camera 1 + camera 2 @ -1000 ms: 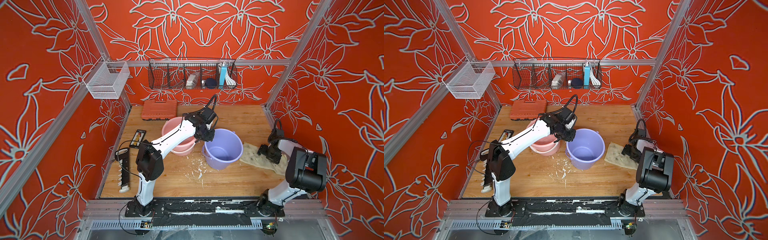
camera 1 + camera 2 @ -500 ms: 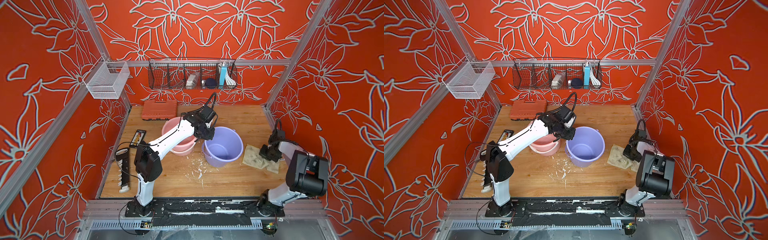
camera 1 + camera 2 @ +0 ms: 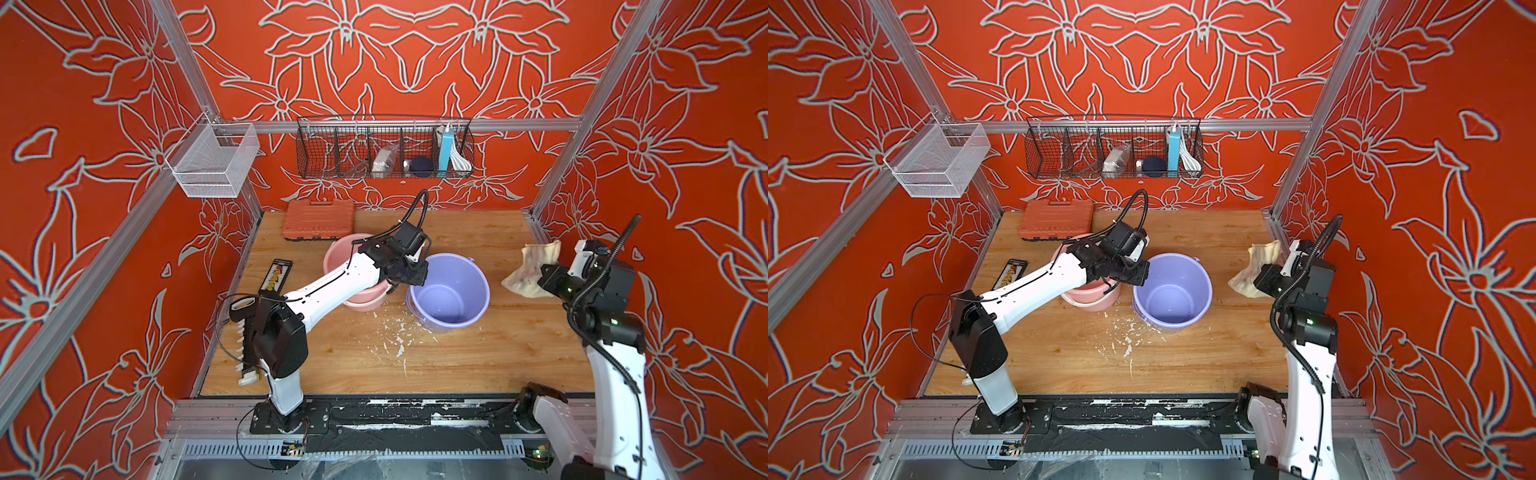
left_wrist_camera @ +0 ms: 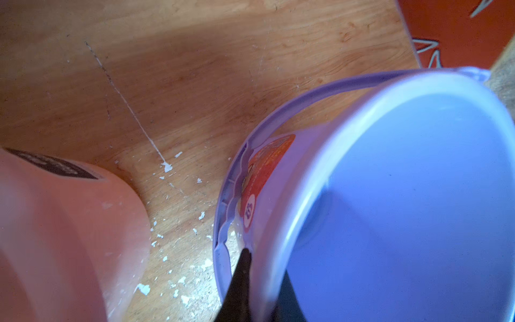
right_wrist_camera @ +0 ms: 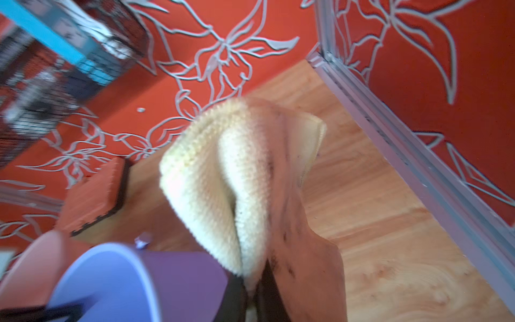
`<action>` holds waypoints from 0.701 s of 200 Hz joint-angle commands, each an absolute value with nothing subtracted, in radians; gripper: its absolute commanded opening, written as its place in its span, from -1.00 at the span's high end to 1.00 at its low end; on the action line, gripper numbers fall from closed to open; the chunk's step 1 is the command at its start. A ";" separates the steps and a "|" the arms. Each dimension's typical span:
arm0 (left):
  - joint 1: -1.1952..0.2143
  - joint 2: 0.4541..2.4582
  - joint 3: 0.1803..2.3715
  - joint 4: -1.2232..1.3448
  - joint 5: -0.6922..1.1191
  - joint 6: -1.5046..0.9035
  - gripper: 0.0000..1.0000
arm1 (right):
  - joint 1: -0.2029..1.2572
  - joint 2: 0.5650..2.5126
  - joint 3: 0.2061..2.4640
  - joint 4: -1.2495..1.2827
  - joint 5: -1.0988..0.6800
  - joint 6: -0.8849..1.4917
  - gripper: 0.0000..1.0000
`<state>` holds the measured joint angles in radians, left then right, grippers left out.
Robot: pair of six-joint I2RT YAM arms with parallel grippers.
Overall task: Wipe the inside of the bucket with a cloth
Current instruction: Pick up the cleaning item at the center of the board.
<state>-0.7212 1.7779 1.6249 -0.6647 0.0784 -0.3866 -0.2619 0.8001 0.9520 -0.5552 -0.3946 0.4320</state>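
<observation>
The cloth [image 3: 527, 270] is being held aloft in the closed right pincer [image 3: 543, 280] at 3 o'clock of the bucket [image 3: 471, 286], its rim being clamped at 10 o'clock by the left pincer [image 3: 414, 277]; dangling folds could be snagged on the rim, tipping the bucket.

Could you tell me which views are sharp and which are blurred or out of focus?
Both top views are sharp and evenly lit; in the left wrist view the pink bucket is out of focus while the white flakes are crisp; the right wrist view is smeared, most at the wire basket and purple bucket, with the cloth clearer.
</observation>
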 commanded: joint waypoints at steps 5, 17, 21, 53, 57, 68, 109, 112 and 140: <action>-0.727 1.759 1.656 -0.570 0.090 -0.429 1.00 | -0.191 0.786 0.988 -0.569 -0.540 0.462 1.00; -0.731 1.783 1.675 -0.578 0.091 -0.445 1.00 | -0.137 0.780 1.001 -0.563 -0.553 0.448 1.00; -0.733 1.791 1.683 -0.582 0.087 -0.449 1.00 | -0.117 0.779 1.006 -0.563 -0.546 0.441 1.00; -0.739 1.841 1.728 -0.615 0.051 -0.488 1.00 | 0.010 0.805 1.076 -0.626 -0.525 0.361 1.00; -0.739 1.845 1.730 -0.616 0.052 -0.491 1.00 | 0.021 0.812 1.085 -0.636 -0.527 0.352 1.00; -0.739 1.864 1.746 -0.627 0.053 -0.497 1.00 | 0.054 0.831 1.106 -0.656 -0.527 0.334 1.00; -0.755 1.933 1.848 -0.736 0.022 -0.535 1.00 | 0.175 0.927 1.173 -0.734 -0.471 0.281 1.00; -0.755 1.935 1.851 -0.738 0.021 -0.541 1.00 | 0.181 0.935 1.175 -0.737 -0.469 0.279 1.00; -0.756 1.933 1.862 -0.751 0.030 -0.579 1.00 | 0.263 1.018 1.155 -0.743 -0.408 0.254 1.00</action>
<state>-0.7479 1.9404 1.8236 -0.7303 0.0345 -0.5243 0.2070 0.9630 1.1572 -0.7013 -0.4728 0.3019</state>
